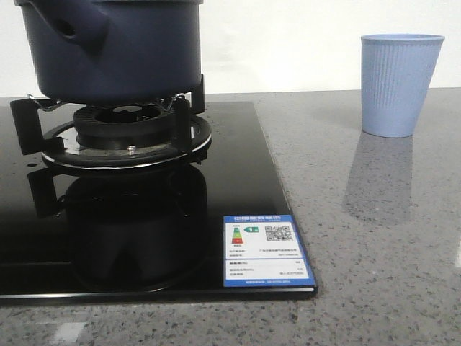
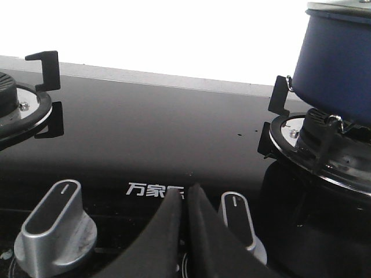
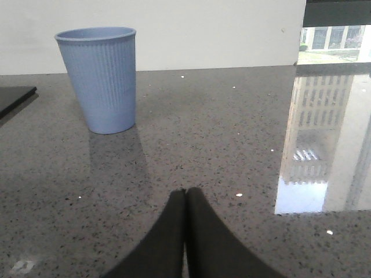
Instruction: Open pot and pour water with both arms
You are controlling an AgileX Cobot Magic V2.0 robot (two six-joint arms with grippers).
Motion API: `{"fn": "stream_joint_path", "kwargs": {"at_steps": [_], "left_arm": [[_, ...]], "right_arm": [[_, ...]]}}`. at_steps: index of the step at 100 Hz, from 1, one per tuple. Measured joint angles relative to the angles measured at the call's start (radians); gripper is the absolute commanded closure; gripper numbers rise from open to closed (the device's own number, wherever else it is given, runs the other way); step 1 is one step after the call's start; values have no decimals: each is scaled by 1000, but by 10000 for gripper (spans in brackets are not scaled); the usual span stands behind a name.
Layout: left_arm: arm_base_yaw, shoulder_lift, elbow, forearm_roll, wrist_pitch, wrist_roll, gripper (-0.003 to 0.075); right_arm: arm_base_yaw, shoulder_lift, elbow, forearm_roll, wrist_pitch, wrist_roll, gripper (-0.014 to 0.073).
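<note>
Nearest in the front view lies a blue energy label (image 1: 267, 259) on the near right corner of the black glass hob (image 1: 230, 173). Behind it, far left, the pot (image 1: 108, 47) sits on the burner (image 1: 126, 137). A light blue cup (image 1: 398, 83) stands far right on the grey bench (image 1: 374, 238). Both the left tool (image 2: 185, 200) and right tool (image 3: 185, 200) have fingers pressed together, holding nothing.

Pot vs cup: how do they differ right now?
The pot is dark navy and smooth; the cup is light blue and ribbed. The pot sits raised on the burner grate; the cup stands on the grey counter. The pot is much wider. Both are upright and ungripped.
</note>
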Motion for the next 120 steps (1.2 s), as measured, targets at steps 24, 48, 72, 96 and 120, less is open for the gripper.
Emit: {"fn": "stream_joint_path", "kwargs": {"at_steps": [24,48,72,96,120], "left_arm": [[0,0,0,0,0,0,739],[0,0,0,0,0,0,739],[0,0,0,0,0,0,739],[0,0,0,0,0,0,739],[0,0,0,0,-5,0,739]], "right_arm": [[0,0,0,0,0,0,660],[0,0,0,0,0,0,660],[0,0,0,0,0,0,660],[0,0,0,0,0,0,660],[0,0,0,5,-18,0,660]]}}
